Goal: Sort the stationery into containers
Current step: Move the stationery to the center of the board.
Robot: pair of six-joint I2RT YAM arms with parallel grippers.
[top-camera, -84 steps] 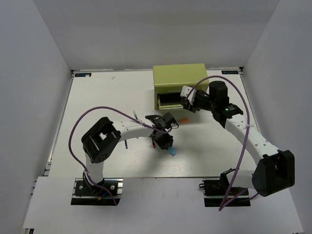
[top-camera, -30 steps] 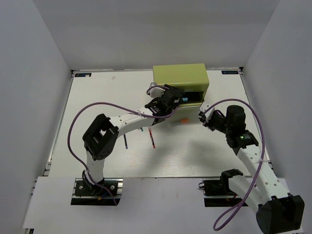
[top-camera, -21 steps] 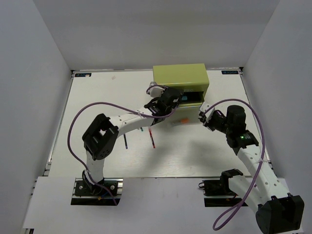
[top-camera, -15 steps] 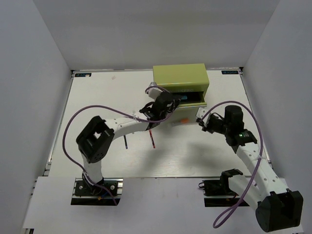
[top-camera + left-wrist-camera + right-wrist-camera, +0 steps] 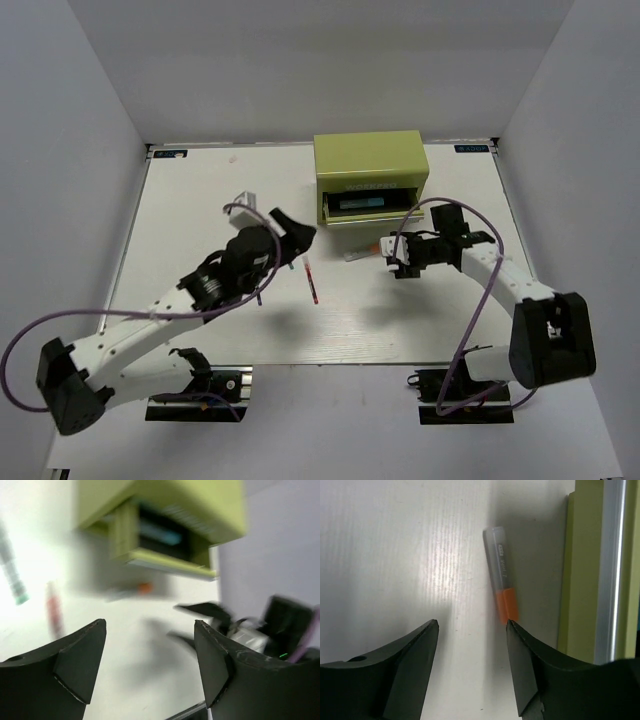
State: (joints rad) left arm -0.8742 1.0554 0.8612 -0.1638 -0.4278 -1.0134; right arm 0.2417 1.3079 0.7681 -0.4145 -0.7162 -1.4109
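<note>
The olive drawer chest (image 5: 369, 160) stands at the back, its upper drawer open with a light-blue marker (image 5: 365, 201) inside. The left wrist view shows the chest (image 5: 165, 505) and marker (image 5: 160, 534) blurred. The white pen with an orange tip (image 5: 361, 252) lies in front of the chest. My right gripper (image 5: 394, 262) is open and empty just right of it. In the right wrist view the pen (image 5: 501, 580) lies just past the open gripper (image 5: 472, 625). My left gripper (image 5: 299, 240) is open and empty (image 5: 150, 625), above the dark-red pen (image 5: 311, 280).
In the left wrist view the dark-red pen (image 5: 53, 615) and a pale green-tipped stick (image 5: 12, 572) lie on the white table at left. The open drawer's front edge (image 5: 580, 580) is just beyond my right gripper. Grey walls surround the table.
My left arm has pulled back from the drawer toward the near left, leaving the light-blue marker inside. My right gripper has moved down beside the white pen.
</note>
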